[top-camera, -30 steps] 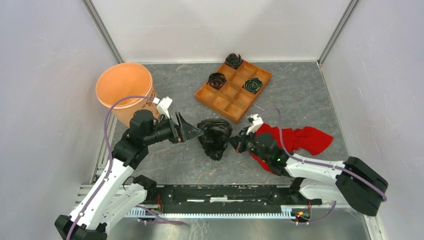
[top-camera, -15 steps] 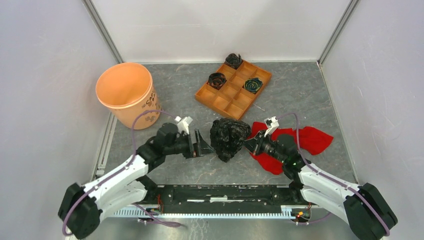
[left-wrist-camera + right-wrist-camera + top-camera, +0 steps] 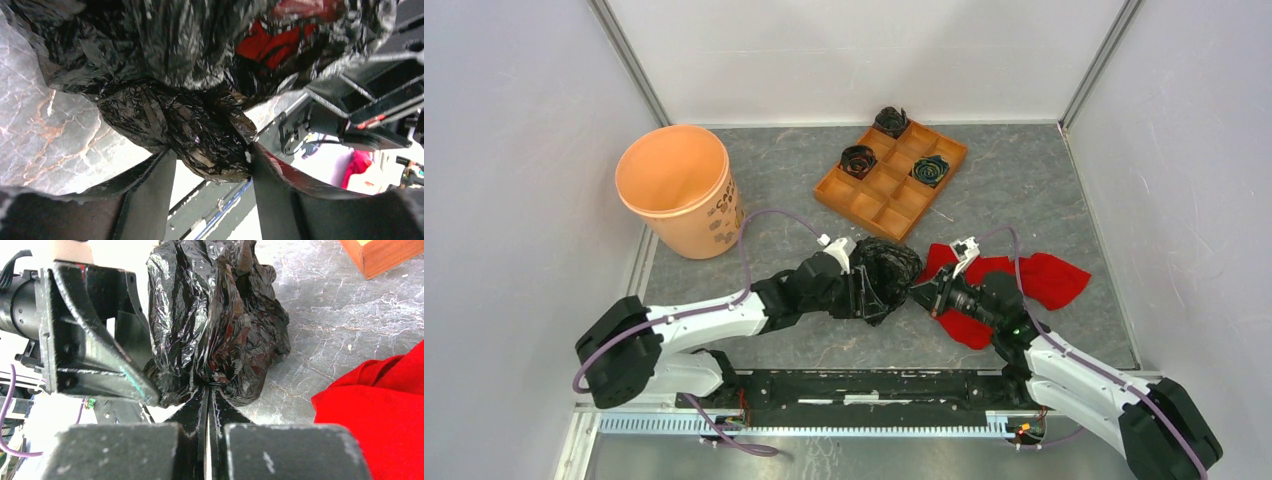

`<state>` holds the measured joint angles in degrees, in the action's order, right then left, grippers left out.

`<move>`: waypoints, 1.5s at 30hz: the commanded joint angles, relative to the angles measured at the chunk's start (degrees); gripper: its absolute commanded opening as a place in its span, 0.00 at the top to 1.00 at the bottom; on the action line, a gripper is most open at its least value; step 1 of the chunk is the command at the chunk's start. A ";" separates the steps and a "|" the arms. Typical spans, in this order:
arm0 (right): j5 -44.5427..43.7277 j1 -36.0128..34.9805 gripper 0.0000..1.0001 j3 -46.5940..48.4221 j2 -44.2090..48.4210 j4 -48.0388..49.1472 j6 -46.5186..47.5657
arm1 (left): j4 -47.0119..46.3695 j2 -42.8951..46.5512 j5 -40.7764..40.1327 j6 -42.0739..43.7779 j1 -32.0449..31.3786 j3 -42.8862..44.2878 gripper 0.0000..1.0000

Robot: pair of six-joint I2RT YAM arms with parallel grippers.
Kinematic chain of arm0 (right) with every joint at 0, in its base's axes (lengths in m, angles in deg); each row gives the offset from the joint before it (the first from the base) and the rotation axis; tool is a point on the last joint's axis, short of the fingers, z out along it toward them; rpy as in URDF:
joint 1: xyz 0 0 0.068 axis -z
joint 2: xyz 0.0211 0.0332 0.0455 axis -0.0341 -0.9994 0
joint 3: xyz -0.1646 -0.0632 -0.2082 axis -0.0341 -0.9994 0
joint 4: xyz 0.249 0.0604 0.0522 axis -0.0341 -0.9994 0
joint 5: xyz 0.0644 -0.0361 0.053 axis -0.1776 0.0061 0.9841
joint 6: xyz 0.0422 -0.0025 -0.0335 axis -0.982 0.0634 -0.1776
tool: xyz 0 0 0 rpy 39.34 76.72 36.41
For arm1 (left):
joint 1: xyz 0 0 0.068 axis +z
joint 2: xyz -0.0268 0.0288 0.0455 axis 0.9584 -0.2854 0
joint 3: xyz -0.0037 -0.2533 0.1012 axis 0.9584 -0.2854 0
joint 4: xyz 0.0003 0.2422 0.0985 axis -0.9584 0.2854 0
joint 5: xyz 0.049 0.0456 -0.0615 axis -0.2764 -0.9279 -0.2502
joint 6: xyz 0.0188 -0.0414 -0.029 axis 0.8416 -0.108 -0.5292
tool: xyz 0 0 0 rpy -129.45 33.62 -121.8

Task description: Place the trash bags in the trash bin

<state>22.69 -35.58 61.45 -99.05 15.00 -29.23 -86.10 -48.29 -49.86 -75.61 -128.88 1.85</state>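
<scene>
Crinkly wad of glossy black plastic trash bag [image 3: 886, 270] sits at the middle of the grey marbled table [image 3: 1024, 180]. Fingers of left gripper [image 3: 212, 152] spread, straddling its lower lump. Fingers of right gripper [image 3: 207, 389] pressed together, pinching a film fold. Round terracotta-orange plastic trash bin [image 3: 709, 215] stands well apart, far left. Crumpled red cloth [image 3: 1044, 275] lies beneath right arm.

Holds the left arm [image 3: 714, 318] stretched low toward the trash bag [image 3: 886, 268] from its left, left gripper [image 3: 210, 152] with fingers [image 3: 145, 195] spread either side of the bag's lower lobe. Keeps the right arm [image 3: 1074, 370] bent at the bag's right, right gripper [image 3: 207, 390] pinched on a fold of its film.
</scene>
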 commanded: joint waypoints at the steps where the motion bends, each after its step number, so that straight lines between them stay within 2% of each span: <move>1: 1.48 0.15 1.00 -1.49 1.65 1.31 0.79 | -1.25 -2.83 -7.59 0.52 -0.44 4.28 0.50; 3: 1.20 0.18 1.00 -1.83 2.55 -0.10 1.25 | 3.02 -2.01 -11.56 0.61 -0.39 5.42 0.83; 4: 0.42 0.22 1.00 -1.71 3.25 -1.69 1.93 | 5.48 -0.67 -15.00 0.61 -0.43 5.68 0.88; 9: -5.00 0.31 1.00 -0.31 4.84 -10.04 7.35 | 18.29 11.25 -26.97 3.20 0.12 4.84 0.88; 13: -5.62 1.18 1.00 6.90 0.52 -15.06 12.92 | 28.27 18.09 -29.62 8.75 4.70 8.26 0.94; 15: -6.56 1.20 1.00 18.12 -3.27 -21.91 18.52 | 32.33 19.21 -28.77 14.01 8.79 14.82 0.98; 19: -5.30 0.77 1.00 43.80 -7.24 -36.34 26.56 | 38.20 18.29 -25.13 22.78 11.25 37.90 0.98; 22: -1.92 -1.96 1.00 52.92 -4.61 -35.28 27.63 | 34.63 19.73 -14.63 24.55 11.25 47.31 0.98; 23: -0.61 -2.66 1.00 51.81 -3.03 -32.32 27.01 | 32.54 20.84 -12.00 23.93 11.25 47.07 0.98; 25: 3.16 -3.11 0.99 43.55 0.90 -23.08 23.33 | 29.12 23.69 -10.58 21.37 11.26 41.92 0.98; 29: 0.53 -3.07 0.99 17.25 3.71 -13.53 14.62 | 31.61 27.96 -18.74 11.01 11.25 18.96 0.98; 31: 0.87 -3.09 0.99 4.05 2.44 -7.95 9.23 | 33.90 28.81 -19.14 6.60 11.25 8.31 0.98; 33: 1.71 -3.01 0.99 -4.25 2.68 -2.43 6.44 | 35.04 29.71 -18.73 4.31 11.25 1.04 0.98; 35: 1.50 -2.99 0.99 -3.85 4.91 -5.23 8.39 | 35.54 31.86 -18.23 4.03 11.25 -1.08 0.98; 40: -2.04 -2.99 1.00 11.12 7.21 -21.16 19.22 | 34.94 35.55 -18.83 6.65 11.25 5.31 0.95; 42: -1.67 -2.90 1.00 13.78 6.93 -22.80 19.98 | 36.17 34.65 -19.28 6.81 11.26 8.04 0.92; 45: -0.69 -2.91 1.00 12.67 7.74 -20.48 17.76 | 36.45 34.16 -16.57 6.32 11.25 8.81 0.88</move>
<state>22.18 -38.55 74.32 -92.16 -4.36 -12.68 -48.31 -13.73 -67.20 -67.65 -117.77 8.10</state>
